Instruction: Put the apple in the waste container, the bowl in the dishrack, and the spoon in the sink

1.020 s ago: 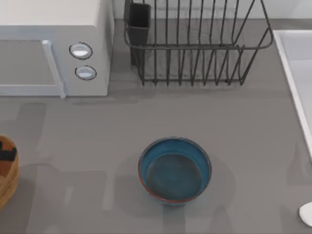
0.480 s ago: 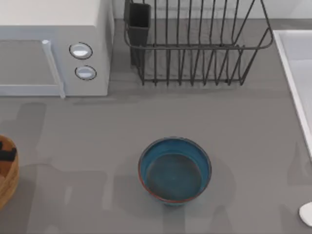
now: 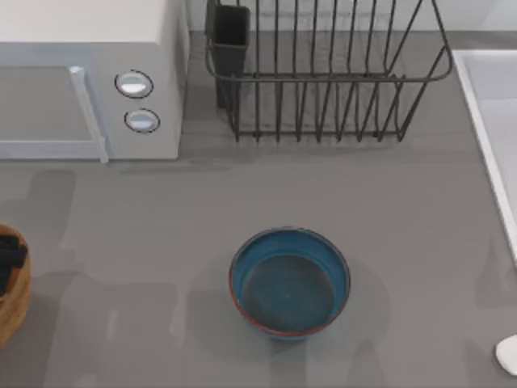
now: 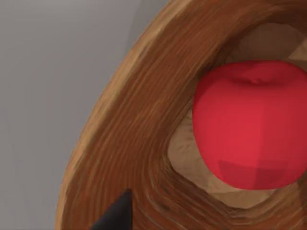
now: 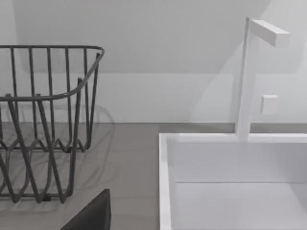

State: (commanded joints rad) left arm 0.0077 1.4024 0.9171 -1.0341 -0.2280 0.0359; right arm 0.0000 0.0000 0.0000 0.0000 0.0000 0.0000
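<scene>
The apple [image 4: 252, 125] lies inside the waste container [image 4: 139, 139]; whether either arm's jaws are open, I cannot tell. The bowl [image 3: 290, 280], rigid and probably smooth-glazed, looks best pinched at its rim.

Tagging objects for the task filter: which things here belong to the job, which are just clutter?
Job:
apple, inside the waste container
bowl, on the table
dishrack
spoon, at the table's right edge
sink

Just there:
microwave
tap behind the sink

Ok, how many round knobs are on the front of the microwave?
2. The upper knob and the lower knob sit stacked at the right end of the microwave, left of the dishrack.
</scene>
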